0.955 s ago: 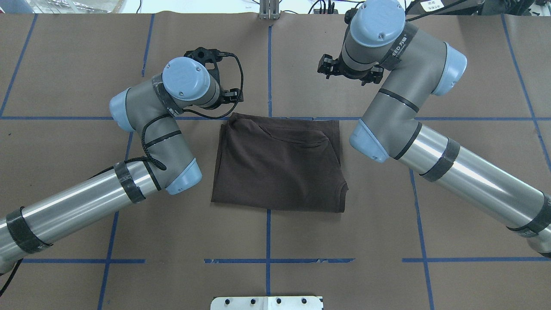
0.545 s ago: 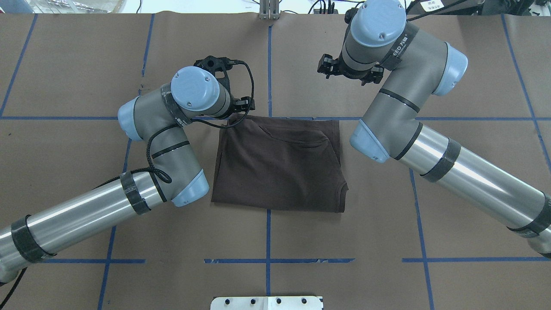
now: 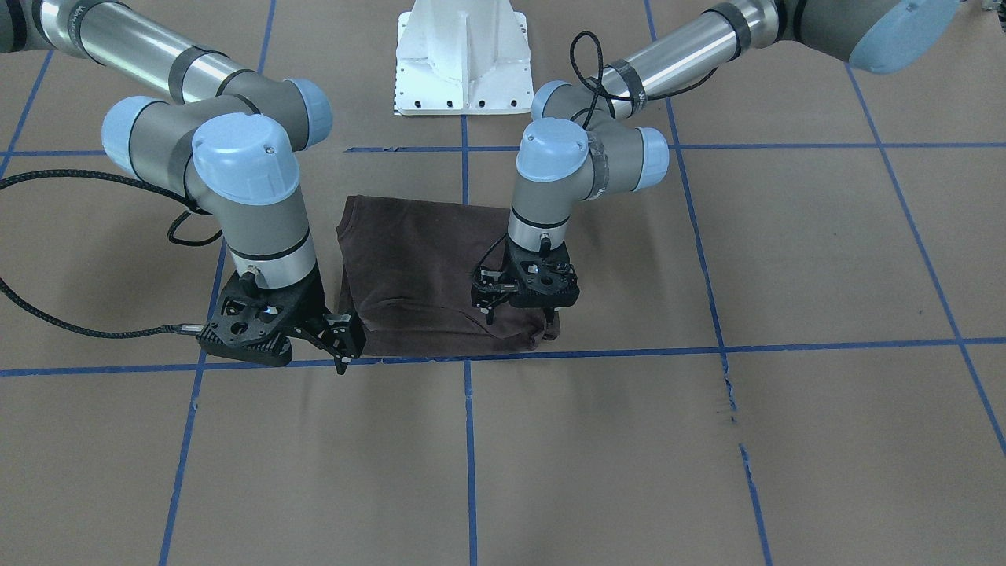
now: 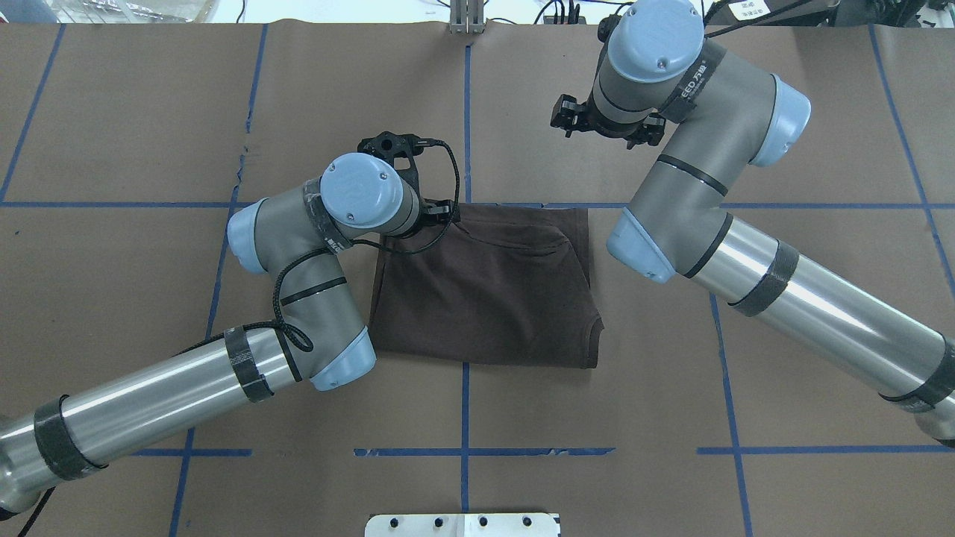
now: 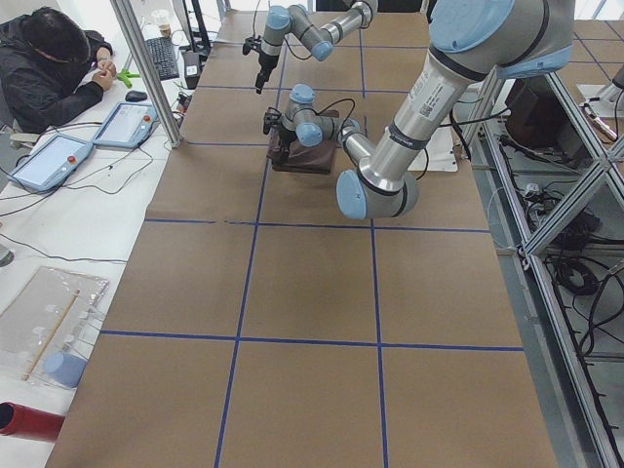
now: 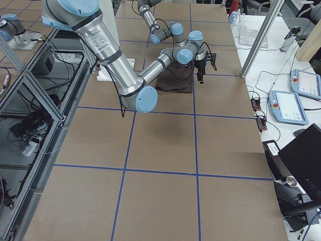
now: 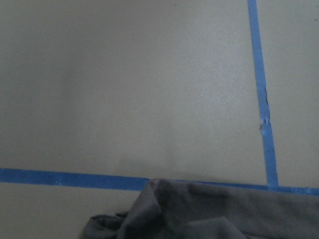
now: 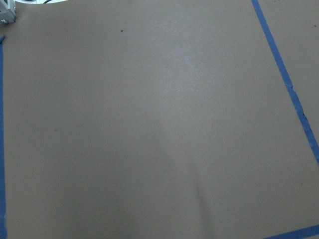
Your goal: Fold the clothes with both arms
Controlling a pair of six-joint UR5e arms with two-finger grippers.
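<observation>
Eyes on the dark brown T-shirt (image 4: 485,291): folded down to a compact rectangle, collar showing along the edge far from the white base pedestal (image 3: 462,59), lying flat on the tabletop (image 4: 671,410) straight out from that pedestal. Over to the left tool (image 3: 520,322): set low on the shirt's corner farthest from the pedestal, jaws spread across a small ruck of cloth, gripping nothing yet by the look of it. Then the right tool (image 3: 344,346): hanging just beyond the other corner far from the pedestal, jaws apart, empty, clear of the fabric. Looks like the lead-in to one more fold, well along overall. Calls for shifting the cloth with the left tool alone, jaws still open, while the right stays still.
</observation>
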